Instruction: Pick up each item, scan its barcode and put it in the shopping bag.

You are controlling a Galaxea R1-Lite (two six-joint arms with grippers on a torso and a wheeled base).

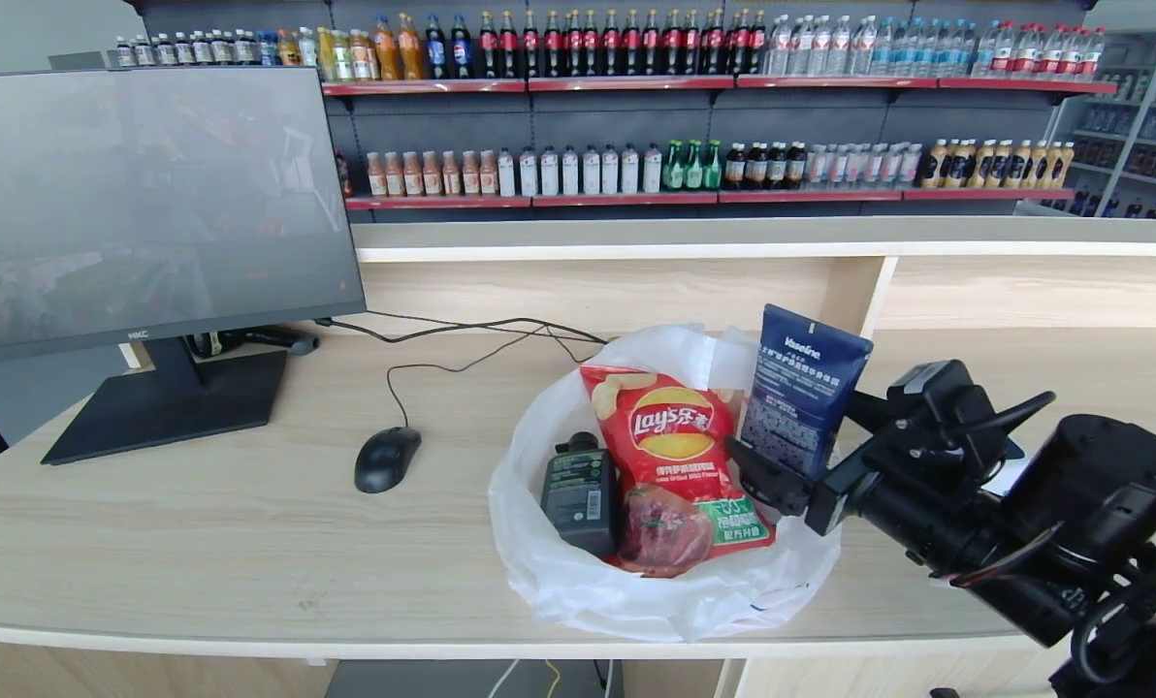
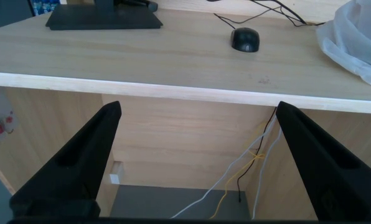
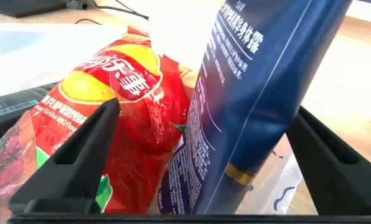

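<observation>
Left claw (image 2: pixel 198 109): two black fingers (image 2: pixel 79 162) spread wide apart, held below the front edge of a pale wooden surface (image 2: pixel 142 59). On it: black mouse (image 2: pixel 244 40), dark monitor stand (image 2: pixel 104 17), thin cables (image 2: pixel 279 15), edge of a white plastic bag (image 2: pixel 356 37). Beneath: hanging white, yellow and black wires (image 2: pixel 254 155).

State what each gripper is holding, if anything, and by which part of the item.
The right gripper holds nothing; its open fingers are around the lower end of the dark blue tube, over the shopping bag. The left gripper holds nothing; its fingers are open.
</observation>
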